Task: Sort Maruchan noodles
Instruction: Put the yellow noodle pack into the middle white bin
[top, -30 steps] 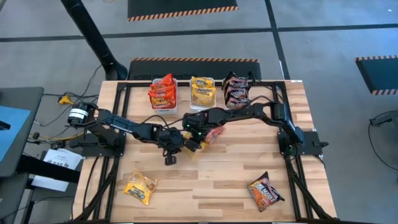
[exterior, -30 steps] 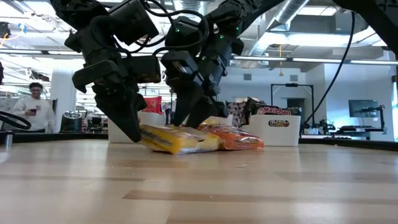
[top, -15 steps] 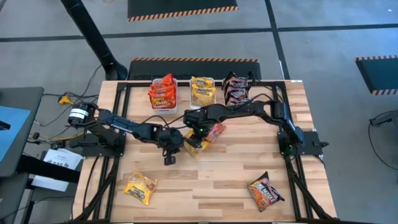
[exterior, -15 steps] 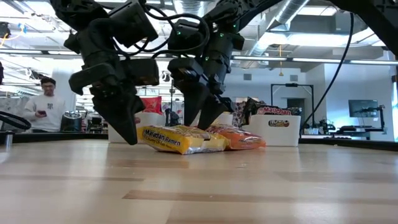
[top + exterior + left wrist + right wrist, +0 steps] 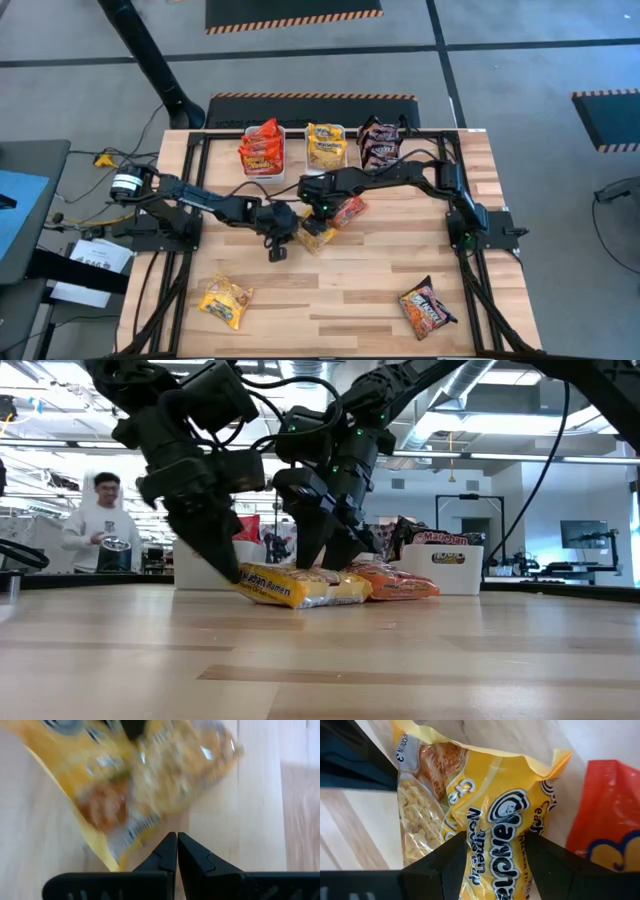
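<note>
Jaws of the left gripper (image 5: 176,851) are pressed together with nothing between them, their tips at the near edge of a yellow noodle packet (image 5: 300,586) lying flat on the worktop (image 5: 350,275). Across that packet from the left jaws, the right gripper (image 5: 494,851) has its jaws spread, one on each side of the packet's printed face; whether they actually pinch the wrapper is hard to say from the wrist view. Just beyond the right jaws, touching the yellow packet, lies a red-orange noodle packet (image 5: 395,581), also flat on the wood.

Both arms meet near the middle of the worktop, the left gripper (image 5: 279,232) and right gripper (image 5: 318,205) close together above the yellow packet (image 5: 316,235) and the red-orange one (image 5: 347,210).

Behind the jaws, along the far edge, stand three white tubs: the left tub (image 5: 261,165) holds red packets (image 5: 262,146), the middle tub (image 5: 326,166) holds yellow ones (image 5: 326,145), and the right tub (image 5: 379,162) holds dark packets (image 5: 379,142).

Well apart from both jaws, toward the near edge, another yellow packet (image 5: 226,301) lies on the left arm's side and a dark packet with red print (image 5: 427,307) on the right arm's side.

A person (image 5: 100,525) stands in the room beyond the worktop.
</note>
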Tool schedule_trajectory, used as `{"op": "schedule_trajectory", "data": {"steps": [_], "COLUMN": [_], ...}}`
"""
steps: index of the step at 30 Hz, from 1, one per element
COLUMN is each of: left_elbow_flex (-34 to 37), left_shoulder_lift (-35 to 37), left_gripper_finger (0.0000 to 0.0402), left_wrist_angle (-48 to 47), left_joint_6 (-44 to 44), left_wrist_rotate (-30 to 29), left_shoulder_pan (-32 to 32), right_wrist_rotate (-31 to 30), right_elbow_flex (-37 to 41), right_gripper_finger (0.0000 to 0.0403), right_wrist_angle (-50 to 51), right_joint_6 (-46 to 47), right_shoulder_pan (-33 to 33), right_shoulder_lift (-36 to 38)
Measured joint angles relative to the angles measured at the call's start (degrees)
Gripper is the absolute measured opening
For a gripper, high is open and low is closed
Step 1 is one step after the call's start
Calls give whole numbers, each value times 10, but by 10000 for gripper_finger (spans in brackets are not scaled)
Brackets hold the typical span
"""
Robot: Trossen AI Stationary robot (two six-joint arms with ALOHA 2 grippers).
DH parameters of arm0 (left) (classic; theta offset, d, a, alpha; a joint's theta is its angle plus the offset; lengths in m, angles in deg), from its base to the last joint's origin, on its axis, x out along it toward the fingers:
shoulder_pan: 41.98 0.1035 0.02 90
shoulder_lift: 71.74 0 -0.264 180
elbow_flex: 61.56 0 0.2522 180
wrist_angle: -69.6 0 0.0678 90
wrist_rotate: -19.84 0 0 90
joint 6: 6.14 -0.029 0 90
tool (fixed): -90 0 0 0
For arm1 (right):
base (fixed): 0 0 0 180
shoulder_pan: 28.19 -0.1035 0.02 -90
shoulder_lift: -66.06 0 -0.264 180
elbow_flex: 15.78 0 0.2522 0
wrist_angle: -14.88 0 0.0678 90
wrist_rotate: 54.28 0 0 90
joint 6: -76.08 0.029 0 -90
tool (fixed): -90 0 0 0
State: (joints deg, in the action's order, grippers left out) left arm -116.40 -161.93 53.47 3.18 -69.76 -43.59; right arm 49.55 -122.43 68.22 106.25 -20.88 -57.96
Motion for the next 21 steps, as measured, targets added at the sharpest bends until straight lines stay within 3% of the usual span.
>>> {"op": "schedule_trajectory", "data": {"steps": [9,21], "left_elbow_flex": [2,-1], "left_shoulder_lift": [0,2], "left_gripper_finger": [0,0], "left_wrist_angle": [32,46], "left_joint_6": [15,40], "left_wrist_rotate": [5,19], "left_shoulder_pan": [19,19], "right_wrist_rotate": [27,63], "right_elbow_flex": [21,17], "right_gripper_finger": [206,24], "right_wrist_angle": [-53,-69], "right_joint_6": [58,82], "right_shoulder_pan": [-6,-14], "right_shoulder_lift": [-14,-30]}}
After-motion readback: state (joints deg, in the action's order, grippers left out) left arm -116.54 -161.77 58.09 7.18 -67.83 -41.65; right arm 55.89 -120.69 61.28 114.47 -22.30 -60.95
